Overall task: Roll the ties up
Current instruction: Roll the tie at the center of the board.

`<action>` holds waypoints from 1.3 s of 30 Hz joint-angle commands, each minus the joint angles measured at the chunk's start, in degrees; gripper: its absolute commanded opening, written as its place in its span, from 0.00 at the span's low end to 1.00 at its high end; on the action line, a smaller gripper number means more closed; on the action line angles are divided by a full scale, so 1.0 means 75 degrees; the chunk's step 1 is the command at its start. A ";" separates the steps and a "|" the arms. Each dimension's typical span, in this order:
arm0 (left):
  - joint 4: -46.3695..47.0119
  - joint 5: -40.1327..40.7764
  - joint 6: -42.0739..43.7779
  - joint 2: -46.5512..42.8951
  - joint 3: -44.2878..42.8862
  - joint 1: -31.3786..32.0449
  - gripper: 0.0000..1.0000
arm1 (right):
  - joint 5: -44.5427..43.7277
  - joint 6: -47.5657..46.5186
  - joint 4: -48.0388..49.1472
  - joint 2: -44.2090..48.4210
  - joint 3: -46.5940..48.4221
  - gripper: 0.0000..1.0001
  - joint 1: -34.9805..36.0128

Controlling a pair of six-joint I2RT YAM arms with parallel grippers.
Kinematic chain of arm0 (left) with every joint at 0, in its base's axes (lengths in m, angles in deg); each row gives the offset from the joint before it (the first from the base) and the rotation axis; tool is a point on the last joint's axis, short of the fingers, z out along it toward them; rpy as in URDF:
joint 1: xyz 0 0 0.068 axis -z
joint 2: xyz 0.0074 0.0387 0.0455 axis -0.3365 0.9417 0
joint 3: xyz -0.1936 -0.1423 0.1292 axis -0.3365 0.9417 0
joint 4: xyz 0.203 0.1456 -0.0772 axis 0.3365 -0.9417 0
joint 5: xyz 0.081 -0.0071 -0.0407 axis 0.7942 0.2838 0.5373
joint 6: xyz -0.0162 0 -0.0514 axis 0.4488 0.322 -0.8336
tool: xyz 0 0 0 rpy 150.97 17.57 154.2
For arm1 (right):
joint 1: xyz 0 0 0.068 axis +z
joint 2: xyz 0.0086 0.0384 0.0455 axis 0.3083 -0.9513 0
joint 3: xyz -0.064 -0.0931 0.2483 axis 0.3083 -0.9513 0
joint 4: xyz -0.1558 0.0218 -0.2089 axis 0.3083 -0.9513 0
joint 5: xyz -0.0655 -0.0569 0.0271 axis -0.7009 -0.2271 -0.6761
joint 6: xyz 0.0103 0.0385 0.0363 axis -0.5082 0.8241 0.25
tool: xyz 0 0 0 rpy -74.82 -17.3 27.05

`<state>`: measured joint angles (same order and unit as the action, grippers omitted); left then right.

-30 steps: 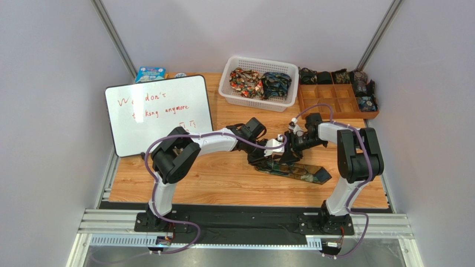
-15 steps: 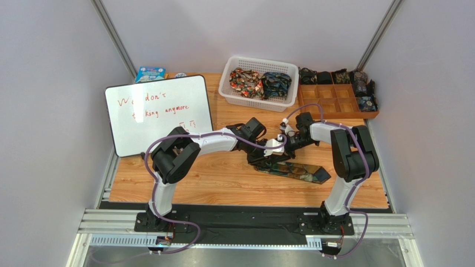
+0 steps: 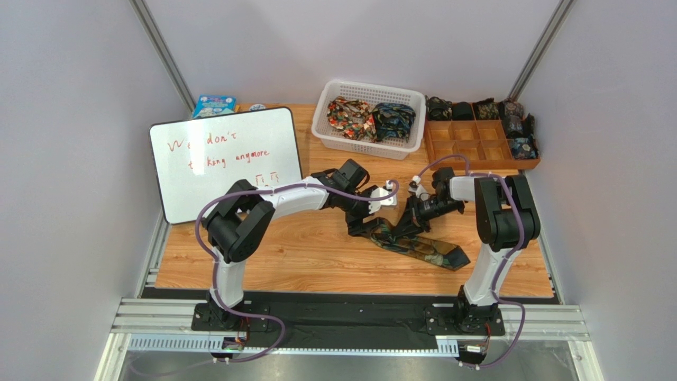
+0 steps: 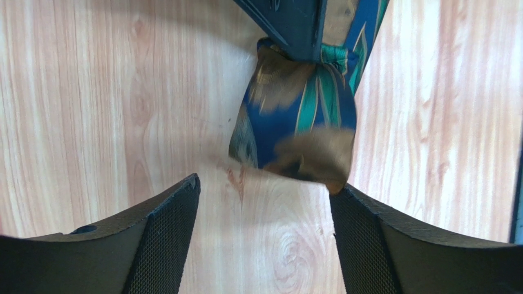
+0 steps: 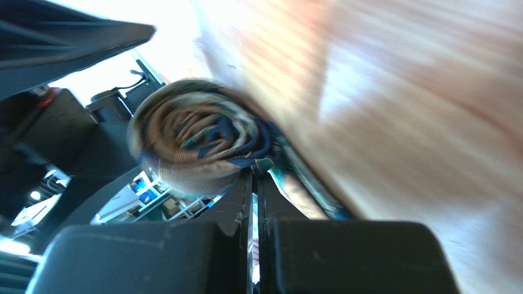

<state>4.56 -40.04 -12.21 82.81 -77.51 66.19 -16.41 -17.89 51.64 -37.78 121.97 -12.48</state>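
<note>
A blue, green and gold tie (image 3: 421, 248) lies on the wooden table, its wide end pointing right. Its left end is wound into a small roll (image 4: 294, 128) (image 5: 196, 141). My left gripper (image 4: 265, 185) (image 3: 384, 208) stands wide open just short of the roll, whose lower corner brushes the right fingertip (image 4: 344, 199). My right gripper (image 5: 253, 177) (image 3: 413, 216) is shut, pinching the tie fabric right beside the roll; its dark fingers (image 4: 294, 24) show at the top of the left wrist view. More ties fill the white basket (image 3: 369, 119), and small rolls sit in the wooden tray (image 3: 508, 119).
A whiteboard (image 3: 226, 163) with red writing lies at the left of the table, with a blue box (image 3: 214, 105) behind it. The basket (image 3: 334, 136) and tray (image 3: 477, 163) stand along the back edge.
My left gripper has opened, let go of the roll and risen a little. My right gripper has shut on the tie beside the roll.
</note>
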 commanded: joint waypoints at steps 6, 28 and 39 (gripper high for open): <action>0.0645 -0.0937 -0.0506 0.0098 -0.0292 0.0289 0.85 | -0.1308 -0.0807 -0.0014 -0.0455 -0.0157 0.00 -0.0121; -0.0010 0.0655 0.0419 0.0041 0.0094 0.0008 0.20 | -0.0841 -0.0162 0.0316 -0.0574 0.1343 0.11 0.0489; -0.0350 0.1113 0.0325 0.0426 -0.0327 0.0137 0.20 | 0.0579 -0.0081 -0.0401 0.0646 0.1285 0.60 0.0207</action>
<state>6.26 -34.93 -11.01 84.49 -78.65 66.71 -15.69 -19.38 48.82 -37.04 131.85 -12.57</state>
